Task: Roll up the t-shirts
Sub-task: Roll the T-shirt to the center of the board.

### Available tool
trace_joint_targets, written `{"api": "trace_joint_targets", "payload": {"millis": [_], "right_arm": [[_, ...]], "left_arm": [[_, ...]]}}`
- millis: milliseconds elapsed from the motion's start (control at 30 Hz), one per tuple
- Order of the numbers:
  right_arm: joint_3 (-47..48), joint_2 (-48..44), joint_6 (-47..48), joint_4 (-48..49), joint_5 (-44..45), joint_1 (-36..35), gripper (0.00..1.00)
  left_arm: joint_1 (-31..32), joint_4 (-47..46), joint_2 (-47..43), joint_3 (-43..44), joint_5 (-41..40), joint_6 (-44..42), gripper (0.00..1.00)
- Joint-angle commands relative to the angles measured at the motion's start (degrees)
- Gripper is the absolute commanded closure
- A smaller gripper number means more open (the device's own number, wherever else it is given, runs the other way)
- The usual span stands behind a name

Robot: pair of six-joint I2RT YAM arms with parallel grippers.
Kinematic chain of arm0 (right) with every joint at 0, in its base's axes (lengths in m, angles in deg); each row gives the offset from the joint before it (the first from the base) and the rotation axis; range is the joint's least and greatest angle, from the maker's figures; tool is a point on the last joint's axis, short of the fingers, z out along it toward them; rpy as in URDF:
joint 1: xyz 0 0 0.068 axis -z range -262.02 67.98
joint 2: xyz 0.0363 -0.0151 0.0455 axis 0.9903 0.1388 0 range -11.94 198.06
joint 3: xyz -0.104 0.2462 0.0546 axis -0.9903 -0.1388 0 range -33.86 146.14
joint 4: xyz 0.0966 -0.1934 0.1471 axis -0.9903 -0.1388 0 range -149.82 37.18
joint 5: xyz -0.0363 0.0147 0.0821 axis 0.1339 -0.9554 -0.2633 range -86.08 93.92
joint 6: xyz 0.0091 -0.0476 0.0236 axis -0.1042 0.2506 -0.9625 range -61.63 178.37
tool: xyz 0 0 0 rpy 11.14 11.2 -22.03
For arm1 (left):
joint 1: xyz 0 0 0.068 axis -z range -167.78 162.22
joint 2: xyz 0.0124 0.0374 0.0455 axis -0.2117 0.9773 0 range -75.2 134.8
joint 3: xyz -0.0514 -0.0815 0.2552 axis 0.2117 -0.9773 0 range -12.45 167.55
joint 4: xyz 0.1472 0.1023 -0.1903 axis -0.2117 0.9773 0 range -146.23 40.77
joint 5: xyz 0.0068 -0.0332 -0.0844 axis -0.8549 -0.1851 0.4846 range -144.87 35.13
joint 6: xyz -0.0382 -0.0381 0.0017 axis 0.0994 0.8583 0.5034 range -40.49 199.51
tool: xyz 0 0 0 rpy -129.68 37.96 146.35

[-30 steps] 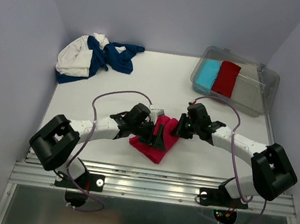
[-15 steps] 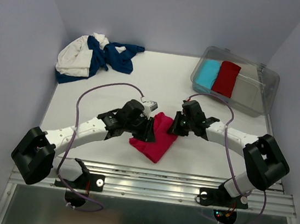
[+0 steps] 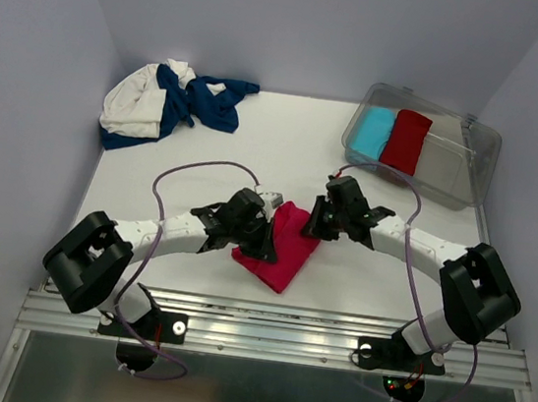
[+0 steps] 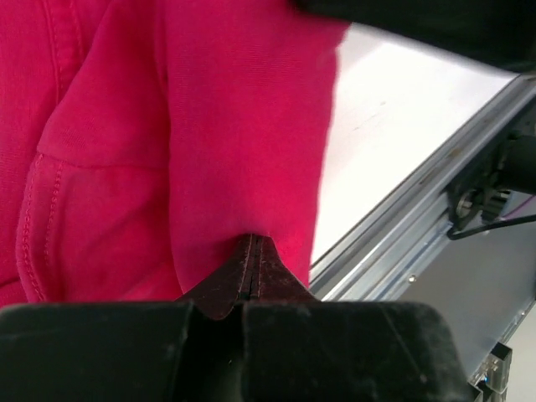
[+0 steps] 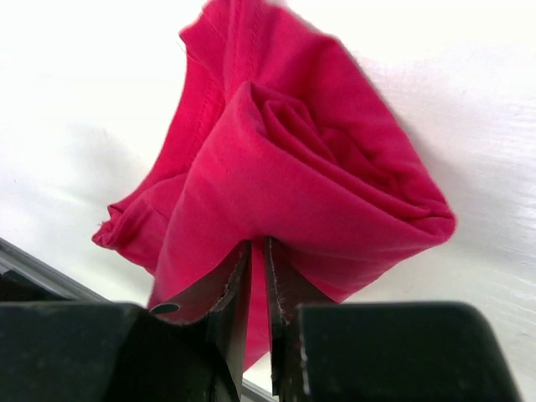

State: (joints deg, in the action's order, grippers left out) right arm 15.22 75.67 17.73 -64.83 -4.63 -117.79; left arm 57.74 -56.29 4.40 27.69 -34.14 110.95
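A bright pink-red t-shirt (image 3: pixel 284 253) lies partly rolled at the table's near middle, between my two grippers. My left gripper (image 3: pixel 265 237) is at its left side. In the left wrist view the left gripper (image 4: pixel 254 244) has its jaws pressed together, with the t-shirt (image 4: pixel 209 126) tented around the tips. My right gripper (image 3: pixel 313 226) is at the shirt's upper right end. In the right wrist view the right gripper (image 5: pixel 258 249) pinches a fold of the rolled t-shirt (image 5: pixel 327 167), and cloth shows between its fingers.
A heap of navy and white t-shirts (image 3: pixel 175 99) lies at the back left. A clear bin (image 3: pixel 456 176) at the back right holds a light blue roll (image 3: pixel 372 131) and a dark red roll (image 3: pixel 406 140). A metal rail (image 3: pixel 272 328) runs along the near table edge.
My left gripper has gone from open to shut on the shirt's left side, and its arm has shifted. The right gripper has stayed on the shirt's other end.
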Motion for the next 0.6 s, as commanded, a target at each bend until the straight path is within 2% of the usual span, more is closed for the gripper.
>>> {"api": "trace_joint_targets", "payload": {"millis": [0, 567], "right_arm": [[4.18, -2.98, 1.97, -1.61, 4.86, -0.62, 0.82], [12.80, 13.54, 3.82, -1.79, 14.35, -0.62, 0.83]], "left_arm": [[0.10, -3.63, 2.93, -1.82, -0.25, 0.46, 1.00], [0.10, -4.17, 2.85, -1.47, -0.86, -0.06, 1.00]]}}
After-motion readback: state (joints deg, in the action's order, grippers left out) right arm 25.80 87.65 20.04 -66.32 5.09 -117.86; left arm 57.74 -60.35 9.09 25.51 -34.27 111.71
